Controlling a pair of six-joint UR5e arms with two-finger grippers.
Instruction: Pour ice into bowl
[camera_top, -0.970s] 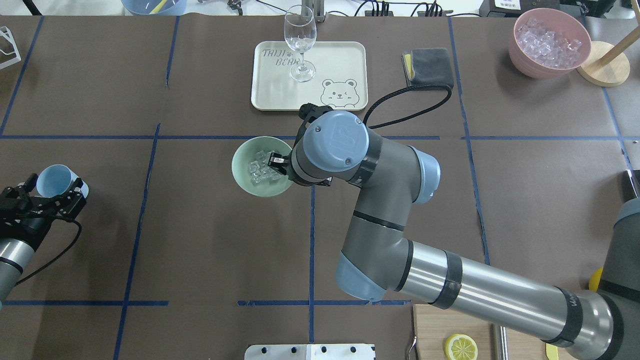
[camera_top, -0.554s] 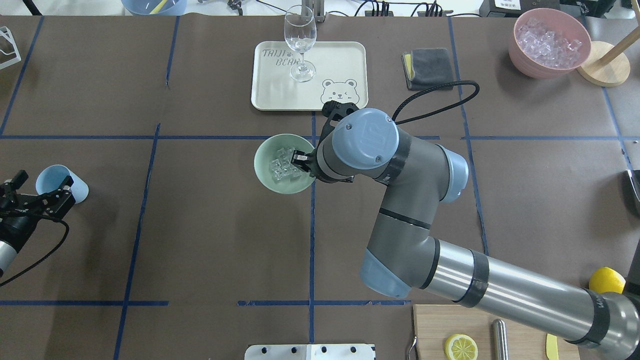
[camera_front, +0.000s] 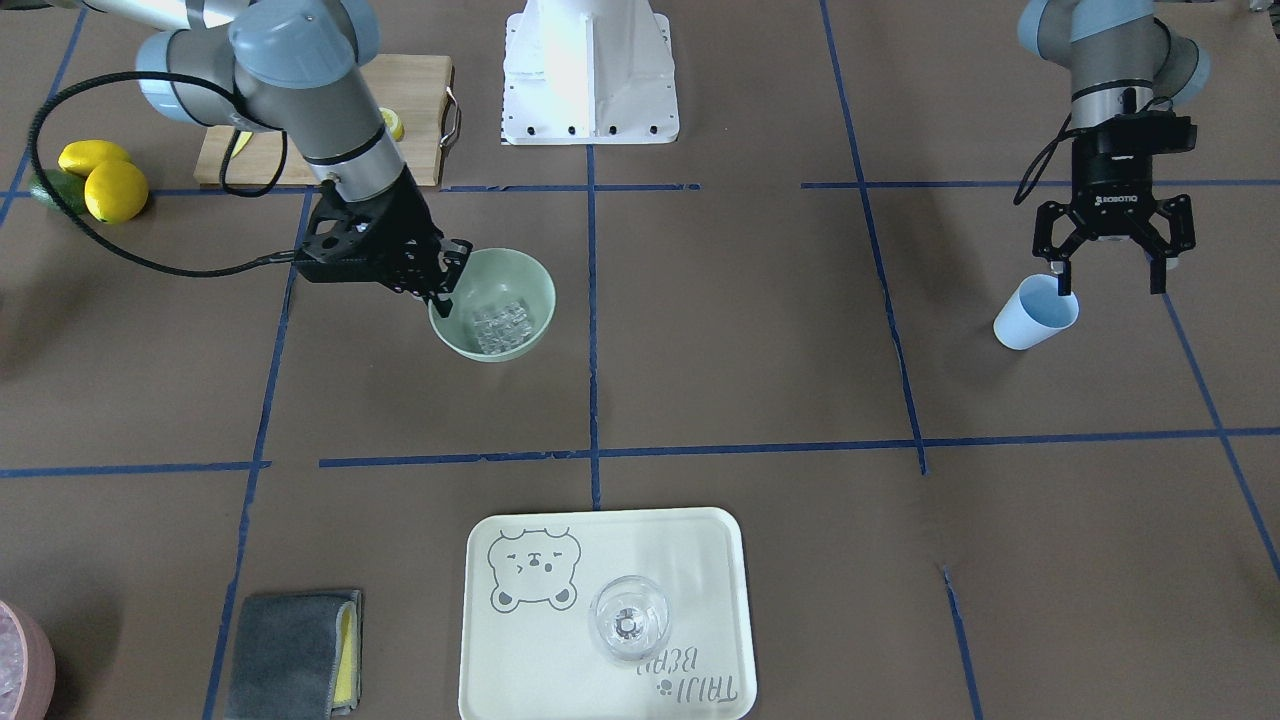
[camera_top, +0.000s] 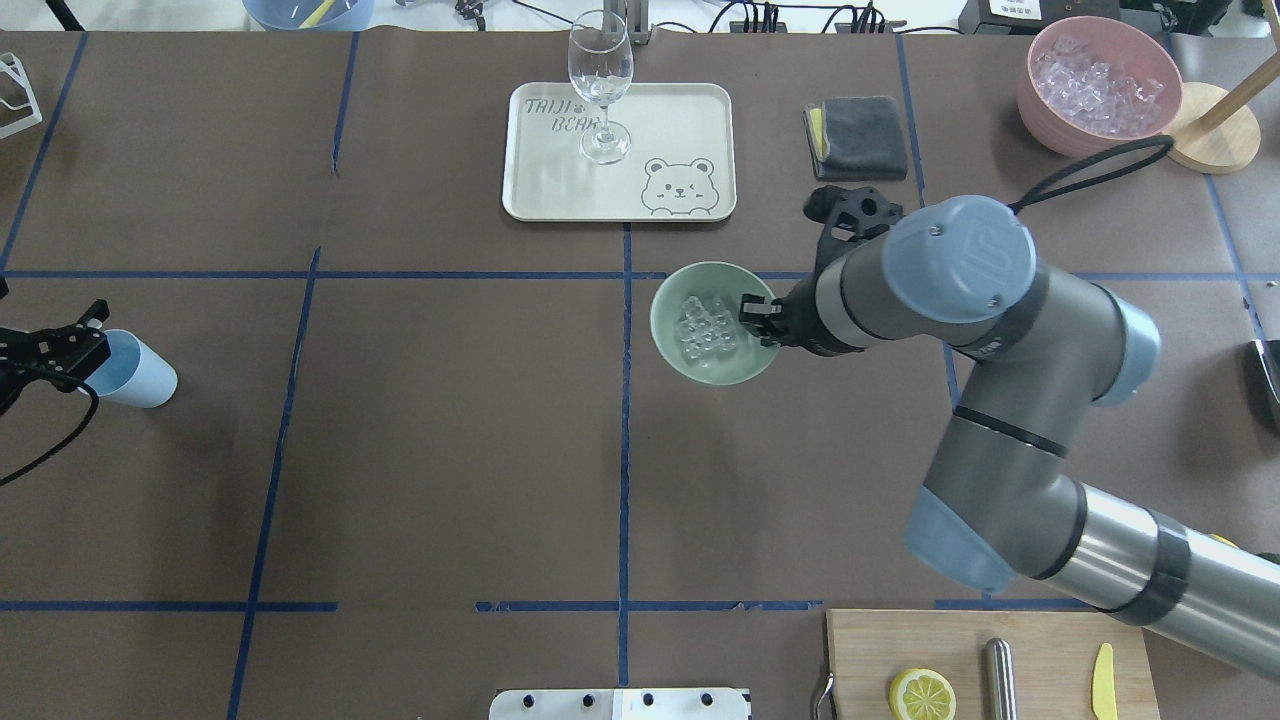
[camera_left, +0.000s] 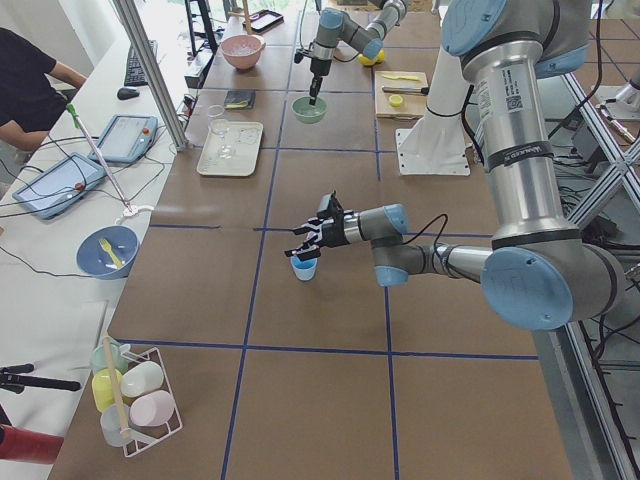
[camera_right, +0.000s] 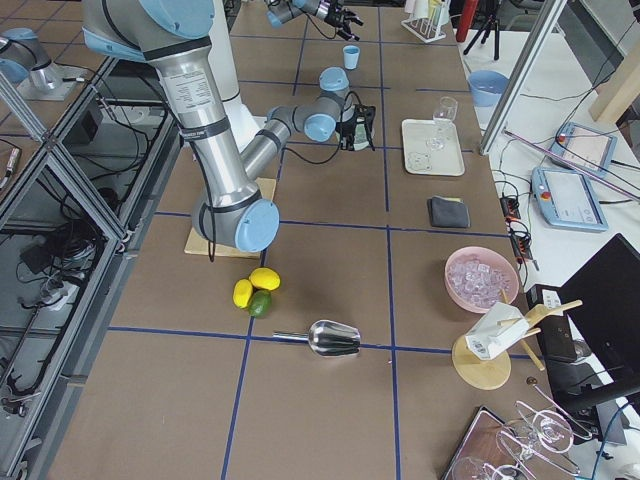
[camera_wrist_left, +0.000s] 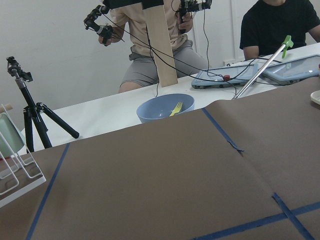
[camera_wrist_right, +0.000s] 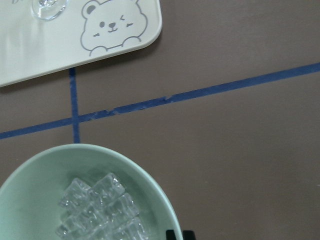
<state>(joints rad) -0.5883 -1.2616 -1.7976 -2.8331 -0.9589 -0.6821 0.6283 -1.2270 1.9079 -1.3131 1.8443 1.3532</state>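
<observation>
The pale mint-green bowl sits right of the table's middle line, with a handful of clear ice cubes lying in it. My right gripper is shut on the bowl's right rim. In the front view the bowl, the ice and the right gripper show too. The right wrist view shows the bowl and the ice close up. My left gripper is open and empty, just above and behind the empty light blue cup, which stands at the table's left.
A cream tray with a wine glass lies beyond the bowl. A grey cloth and a pink bowl of ice are at the far right. A cutting board with a lemon slice is at the near right.
My right gripper has carried the bowl with its ice to the right, across the middle line. My left arm has moved up, still close to the cup.
</observation>
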